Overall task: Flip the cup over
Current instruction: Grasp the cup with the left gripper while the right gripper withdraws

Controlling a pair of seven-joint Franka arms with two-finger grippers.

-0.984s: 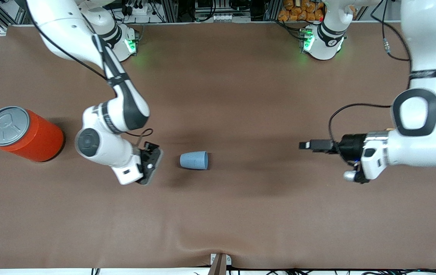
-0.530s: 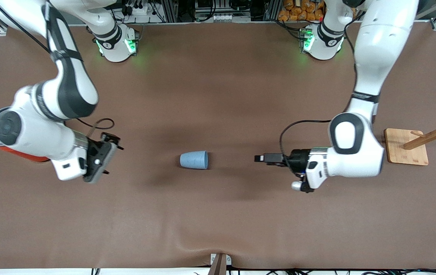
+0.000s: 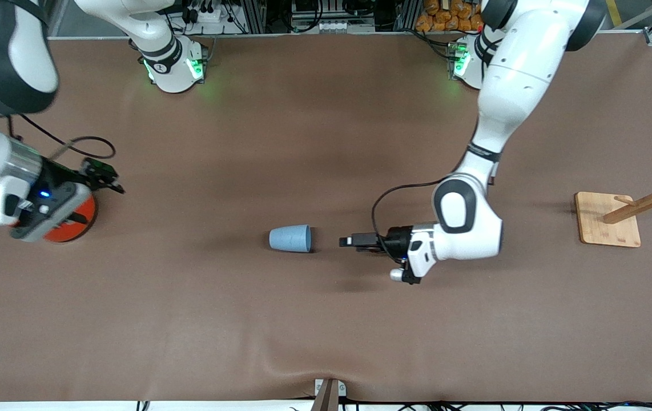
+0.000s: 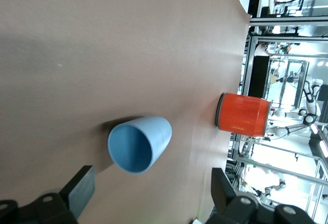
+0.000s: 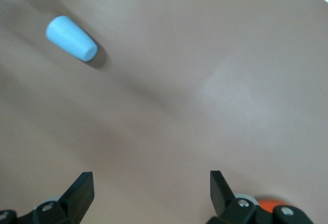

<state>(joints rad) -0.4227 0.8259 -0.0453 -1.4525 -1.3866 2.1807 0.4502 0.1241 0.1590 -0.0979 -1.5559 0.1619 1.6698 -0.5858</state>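
**Front view: cup on its side, both grippers empty**

Front view shows the cup (image 3: 290,238) lying on its side at the centre of the frame on the brown table (image 3: 326,319), its mouth turned toward the left gripper (image 3: 344,242), which is still coming down toward it, fingers spread wide and holding nothing. At the frame's middle-left edge the right gripper (image 5: 151,188) hangs over the orange can (image 3: 77,220), fingers wide apart, empty. A wooden rack (image 3: 617,220) stands at middle right.

1 cup (image 3: 290,238), 1 orange can (image 3: 69,220), 1 wooden rack (image 3: 608,219).
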